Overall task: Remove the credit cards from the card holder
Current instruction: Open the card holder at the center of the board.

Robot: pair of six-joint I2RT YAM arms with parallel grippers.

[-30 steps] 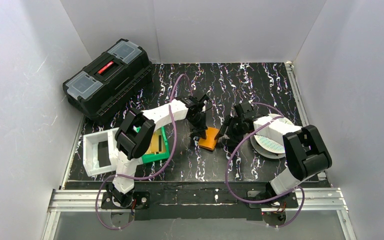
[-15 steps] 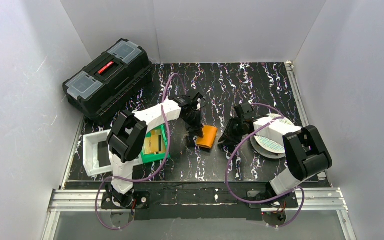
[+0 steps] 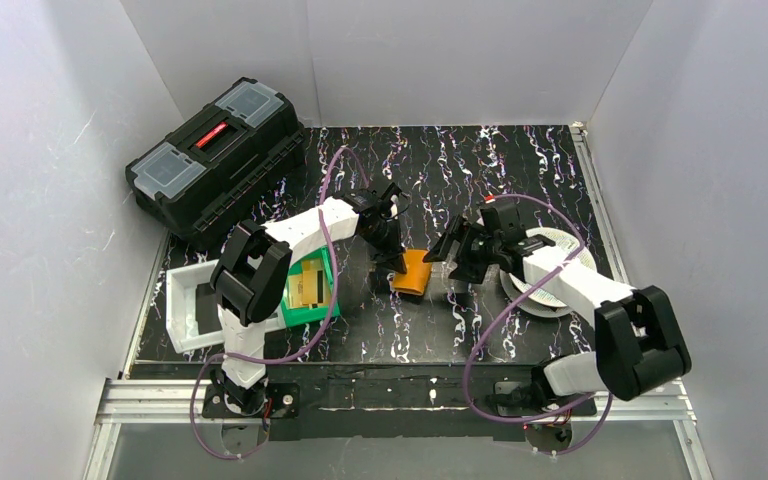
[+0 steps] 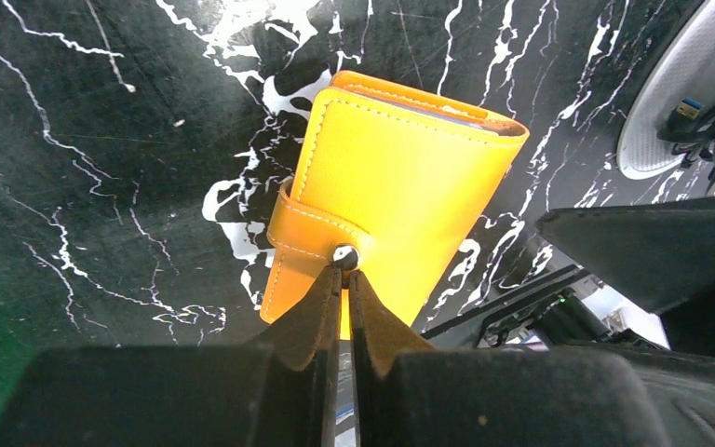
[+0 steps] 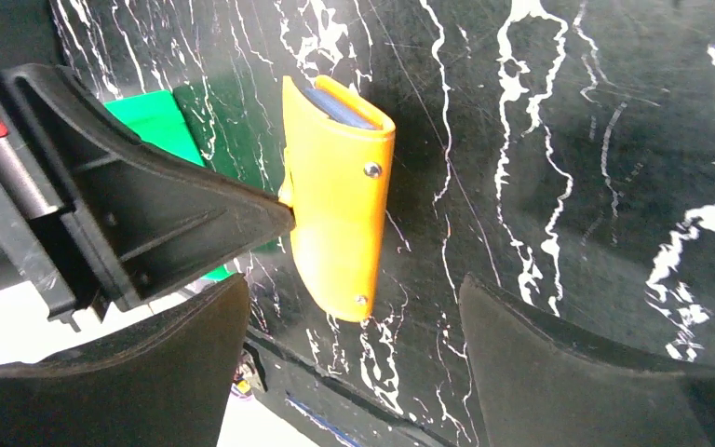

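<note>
Marbled table [image 4: 74,140]; only left wrist shows fingers [image 4: 312,315] pinching card holder [image 4: 400,177].

Smooth leather-look wallet [image 4: 400,177] on a glossy marbled table [image 4: 74,112].
The orange wallet has a soft sheen, neat stitched edges and a shiny metal snap [image 4: 343,253]; the black, white-veined table looks polished; the right gripper [image 5: 354,291] is matt black plastic.

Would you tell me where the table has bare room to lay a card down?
Bare: the far strip between toolbox and right wall, and the near strip before the wallet. Crowded: the middle, left gripper and right gripper at the wallet, bin and tray left, disc right.
</note>
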